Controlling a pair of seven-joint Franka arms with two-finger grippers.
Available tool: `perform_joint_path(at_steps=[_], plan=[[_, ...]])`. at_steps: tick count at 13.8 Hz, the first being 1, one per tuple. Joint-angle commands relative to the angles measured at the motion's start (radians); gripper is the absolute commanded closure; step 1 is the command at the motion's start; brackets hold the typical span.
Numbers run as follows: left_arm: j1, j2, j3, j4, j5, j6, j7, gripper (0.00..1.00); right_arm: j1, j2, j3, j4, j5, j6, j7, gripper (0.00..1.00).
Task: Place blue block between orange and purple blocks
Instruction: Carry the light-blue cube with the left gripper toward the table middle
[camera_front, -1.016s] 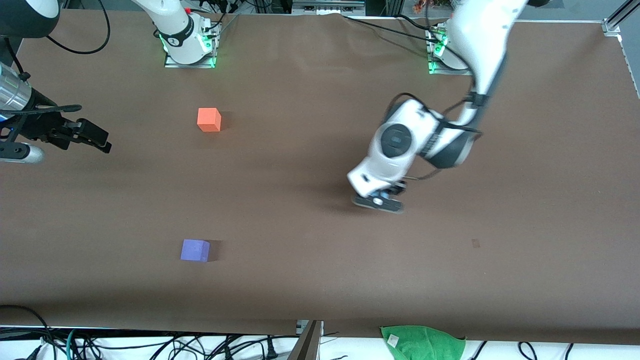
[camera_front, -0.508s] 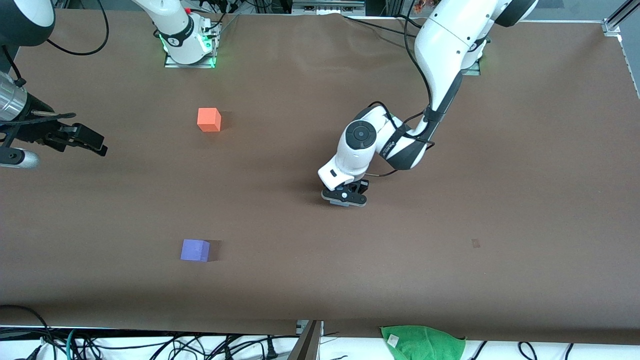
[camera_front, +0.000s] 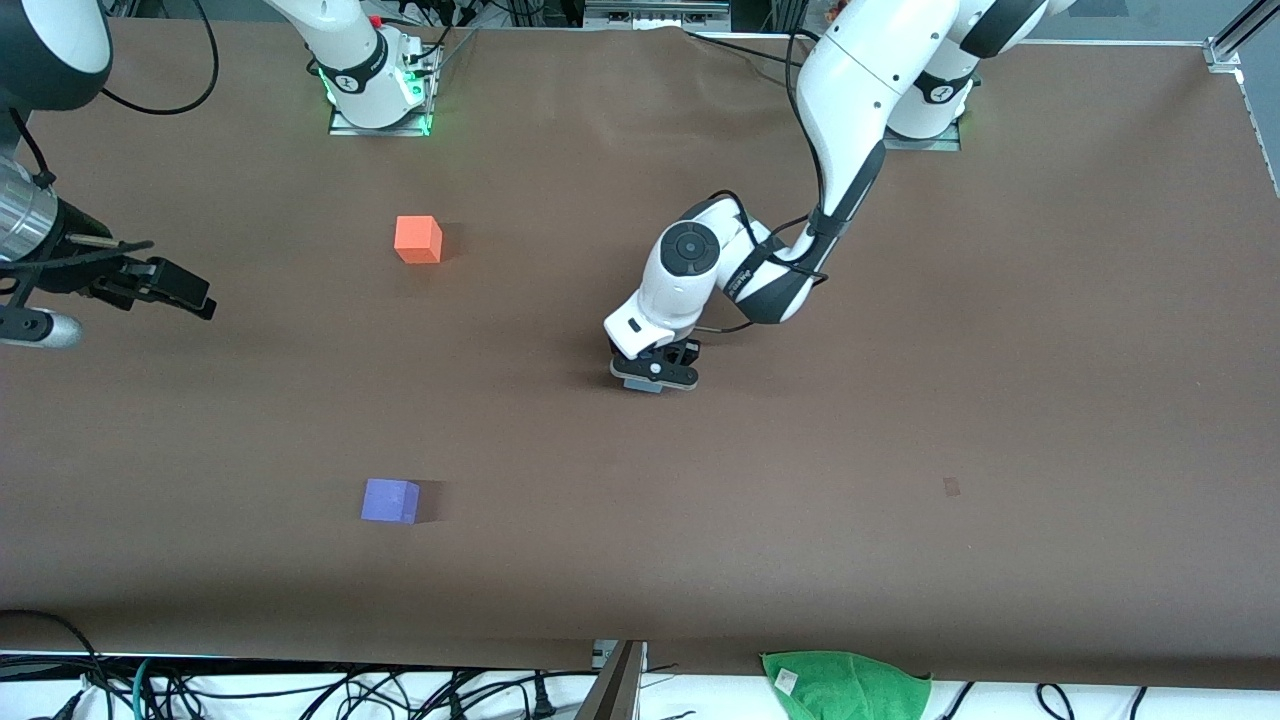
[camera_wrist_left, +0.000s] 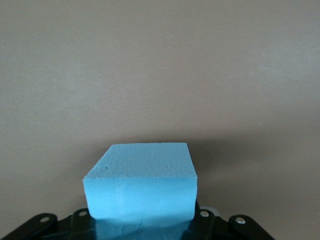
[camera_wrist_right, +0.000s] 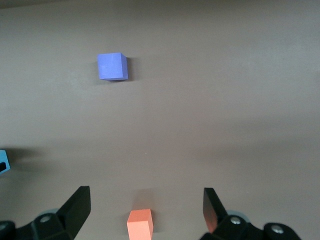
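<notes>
My left gripper (camera_front: 655, 377) is shut on the sky-blue block (camera_wrist_left: 142, 185) and holds it low over the middle of the table; only a sliver of the block (camera_front: 645, 388) shows under the hand in the front view. The orange block (camera_front: 418, 240) sits on the table toward the right arm's end. The purple block (camera_front: 390, 501) sits nearer to the front camera than the orange one, with bare table between them. My right gripper (camera_front: 192, 290) waits open and empty over the right arm's end of the table. Its wrist view shows the orange block (camera_wrist_right: 140, 225) and the purple block (camera_wrist_right: 112, 66).
A green cloth (camera_front: 845, 685) lies off the table's front edge. Cables run along the front edge and near the arm bases. The brown table (camera_front: 1000, 400) has bare room around the blocks.
My left arm has carried the blue block across the table toward the right arm's end, closer to the orange and purple blocks. The right gripper has barely shifted.
</notes>
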Motion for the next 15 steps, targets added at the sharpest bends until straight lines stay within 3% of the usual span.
perform_joint_path(at_steps=[1,5,8,12,15], plan=[[-0.010,-0.008,0.011,0.010,-0.021,0.004,-0.047,0.00,-0.004,0.022,0.005,0.010,0.004,0.004,-0.013,0.01],[-0.007,-0.150,0.020,0.009,-0.009,-0.058,-0.283,0.00,0.002,0.037,0.007,0.008,-0.002,0.005,-0.013,0.01],[0.060,-0.241,0.025,0.013,0.022,-0.179,-0.252,0.00,0.004,0.087,0.008,0.007,0.001,-0.004,-0.011,0.01],[0.112,-0.322,0.023,0.021,0.192,-0.477,-0.140,0.00,0.044,0.120,0.011,0.005,0.000,0.005,-0.002,0.01],[0.175,-0.371,0.021,0.022,0.192,-0.540,0.019,0.00,0.128,0.158,0.016,0.008,0.024,0.036,0.061,0.01]])
